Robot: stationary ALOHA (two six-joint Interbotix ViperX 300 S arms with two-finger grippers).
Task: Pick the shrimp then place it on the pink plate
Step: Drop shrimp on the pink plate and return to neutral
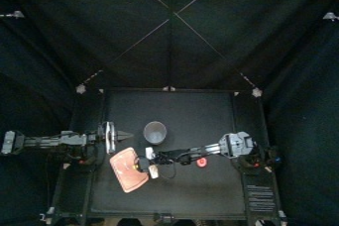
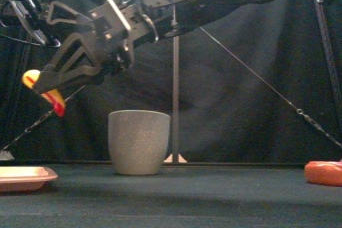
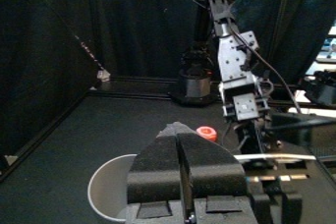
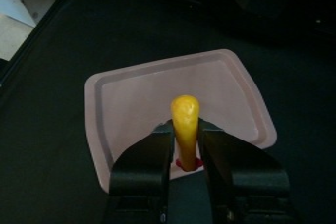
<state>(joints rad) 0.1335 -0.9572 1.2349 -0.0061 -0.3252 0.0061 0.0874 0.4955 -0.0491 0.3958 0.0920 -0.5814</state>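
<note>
1. Over the table's front-left part, the right gripper (image 1: pixel 151 168) hangs above the pink tray (image 1: pixel 123 176). A grey speckled cup (image 1: pixel 155 131) stands mid-table, and the left gripper (image 1: pixel 113 137) rests near the left edge.
2. Front view: the yellow-and-red shrimp (image 2: pixel 40 88) is pinched in the right jaws, well above the tray. A red toy (image 2: pixel 323 172) lies toward the right edge.
3. Left wrist view: the left jaws are clenched on nothing.
4. Right wrist view: the shrimp is gripped directly over the tray.

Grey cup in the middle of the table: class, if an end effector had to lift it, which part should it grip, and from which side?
Probably the rim wall of the grey cup, coming down from above with one jaw inside and one outside. It stands upright, mouth open to the top, and its broad, smooth body looks likely to slip from a side pinch.
</note>
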